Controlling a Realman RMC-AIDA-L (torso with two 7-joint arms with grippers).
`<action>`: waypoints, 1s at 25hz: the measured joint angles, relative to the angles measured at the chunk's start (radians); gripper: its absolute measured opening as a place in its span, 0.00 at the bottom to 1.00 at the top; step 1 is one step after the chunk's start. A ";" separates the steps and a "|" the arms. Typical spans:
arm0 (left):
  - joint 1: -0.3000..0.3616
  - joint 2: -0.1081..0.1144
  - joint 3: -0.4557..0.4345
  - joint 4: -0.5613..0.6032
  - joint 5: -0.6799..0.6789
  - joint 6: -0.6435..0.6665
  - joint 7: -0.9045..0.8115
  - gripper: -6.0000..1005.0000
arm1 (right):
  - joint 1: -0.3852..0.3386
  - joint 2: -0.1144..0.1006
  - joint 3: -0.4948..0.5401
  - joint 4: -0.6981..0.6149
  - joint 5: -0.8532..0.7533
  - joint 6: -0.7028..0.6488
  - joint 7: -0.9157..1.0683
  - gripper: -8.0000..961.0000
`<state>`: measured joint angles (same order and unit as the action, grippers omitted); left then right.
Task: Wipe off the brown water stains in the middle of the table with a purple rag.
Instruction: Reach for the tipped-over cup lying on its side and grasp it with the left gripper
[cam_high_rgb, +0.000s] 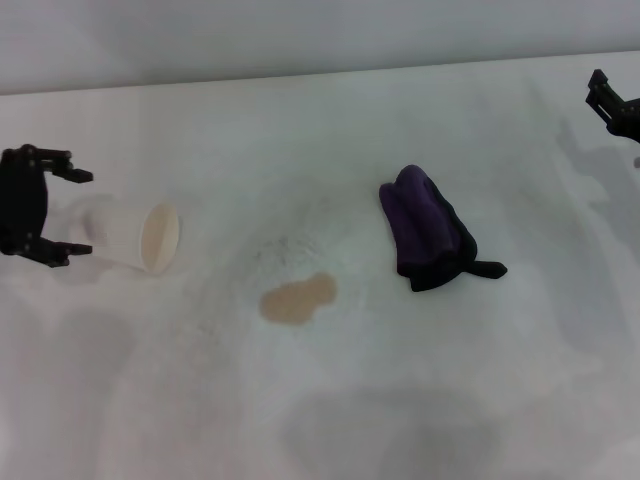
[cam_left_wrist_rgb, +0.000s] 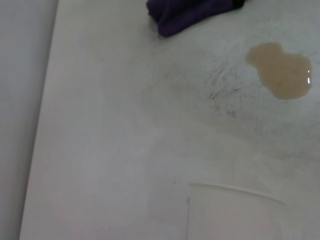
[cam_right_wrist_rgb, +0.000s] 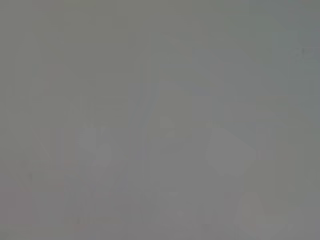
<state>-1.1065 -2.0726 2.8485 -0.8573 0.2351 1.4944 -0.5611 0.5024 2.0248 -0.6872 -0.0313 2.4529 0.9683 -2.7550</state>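
Observation:
The brown water stains (cam_high_rgb: 298, 298) form a small tan two-lobed blotch in the middle of the white table (cam_high_rgb: 420, 410); they also show in the left wrist view (cam_left_wrist_rgb: 280, 70). The purple rag (cam_high_rgb: 430, 228) lies bunched to the right of them, its black corner pointing right, and its edge shows in the left wrist view (cam_left_wrist_rgb: 190, 12). My left gripper (cam_high_rgb: 75, 213) is at the far left, open, with its fingertips on either side of a cup's base end. My right gripper (cam_high_rgb: 612, 105) is at the far right edge, well away from the rag. The right wrist view shows only grey.
A white paper cup (cam_high_rgb: 135, 237) lies on its side by the left gripper, mouth towards the stains; its rim shows in the left wrist view (cam_left_wrist_rgb: 235, 210). A faint grey speckled smudge (cam_high_rgb: 285, 245) lies just behind the stains. A pale wall runs behind the table.

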 joint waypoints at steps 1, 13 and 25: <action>0.000 0.000 0.000 0.000 0.000 0.000 0.000 0.85 | 0.000 0.000 0.000 -0.002 0.000 0.000 0.000 0.89; -0.009 -0.002 0.000 0.159 0.032 -0.158 0.044 0.86 | 0.007 -0.001 0.000 -0.006 0.001 -0.001 0.000 0.89; 0.026 0.001 -0.001 0.266 0.019 -0.277 0.049 0.85 | 0.017 -0.002 0.000 -0.006 0.002 -0.001 0.000 0.89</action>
<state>-1.0800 -2.0712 2.8470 -0.5912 0.2540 1.2171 -0.5123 0.5190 2.0233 -0.6872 -0.0376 2.4545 0.9678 -2.7550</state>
